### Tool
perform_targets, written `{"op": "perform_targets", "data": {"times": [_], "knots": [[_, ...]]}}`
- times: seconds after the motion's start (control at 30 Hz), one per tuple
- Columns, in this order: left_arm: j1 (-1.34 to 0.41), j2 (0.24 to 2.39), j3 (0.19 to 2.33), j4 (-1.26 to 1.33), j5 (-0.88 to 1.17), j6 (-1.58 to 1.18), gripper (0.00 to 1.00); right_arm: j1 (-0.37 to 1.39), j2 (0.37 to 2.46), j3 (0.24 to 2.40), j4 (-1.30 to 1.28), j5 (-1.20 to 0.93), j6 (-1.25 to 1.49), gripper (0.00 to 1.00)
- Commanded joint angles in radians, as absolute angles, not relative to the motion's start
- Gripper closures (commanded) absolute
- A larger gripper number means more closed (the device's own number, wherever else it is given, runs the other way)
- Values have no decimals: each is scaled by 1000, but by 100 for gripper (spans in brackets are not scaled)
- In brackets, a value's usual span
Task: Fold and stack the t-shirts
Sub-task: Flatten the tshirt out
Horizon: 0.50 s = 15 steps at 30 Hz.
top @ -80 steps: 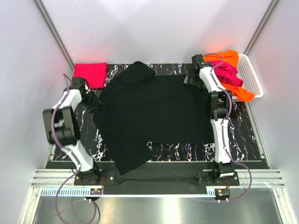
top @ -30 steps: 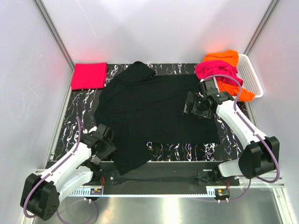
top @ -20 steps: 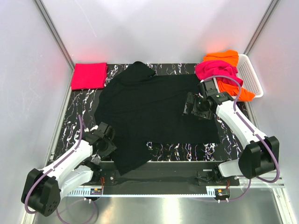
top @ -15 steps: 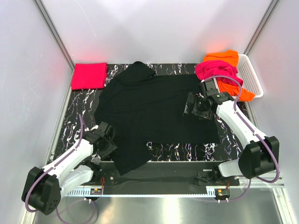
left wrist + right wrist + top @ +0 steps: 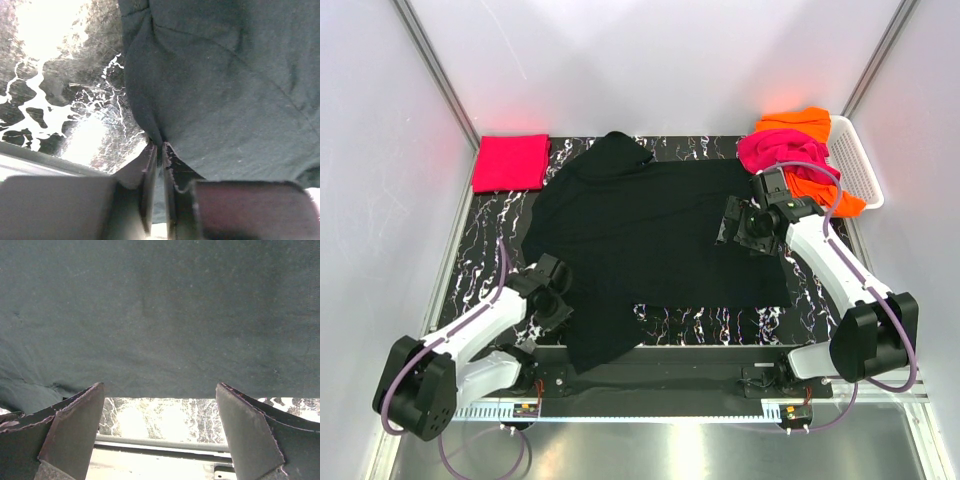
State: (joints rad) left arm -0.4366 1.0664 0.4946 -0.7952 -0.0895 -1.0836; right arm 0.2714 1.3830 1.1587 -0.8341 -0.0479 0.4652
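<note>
From above, the black t-shirt (image 5: 650, 240) lies spread over the marbled desk (image 5: 490, 230), its near-left corner draped past the near edge; the red-pink t-shirt (image 5: 510, 162) sits folded at the far-left corner, the magenta t-shirt (image 5: 775, 150) and orange t-shirt (image 5: 800, 122) lie heaped in the white basket (image 5: 860, 170). The left wrist view alone shows the left gripper (image 5: 159, 150) narrowed onto a fold at the black t-shirt's edge, bare desk to one side; the right wrist view shows the right gripper (image 5: 159, 386) spread wide at its hem.
</note>
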Motion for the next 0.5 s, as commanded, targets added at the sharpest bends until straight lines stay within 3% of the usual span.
{"op": "perform_targets", "data": {"times": [0.0, 0.03, 0.17, 0.47], "knots": [[-439, 1031, 456, -747, -95, -1089, 95, 253, 1355, 1151, -813, -67, 472, 1], [-440, 1028, 454, -752, -94, -1086, 100, 247, 1351, 1140, -819, -72, 479, 1], [-440, 1005, 489, -785, -86, -1049, 100, 169, 1324, 1071, -824, -135, 544, 3], [-442, 969, 643, -822, -5, -814, 100, -55, 1299, 890, -867, -107, 588, 23]]}}
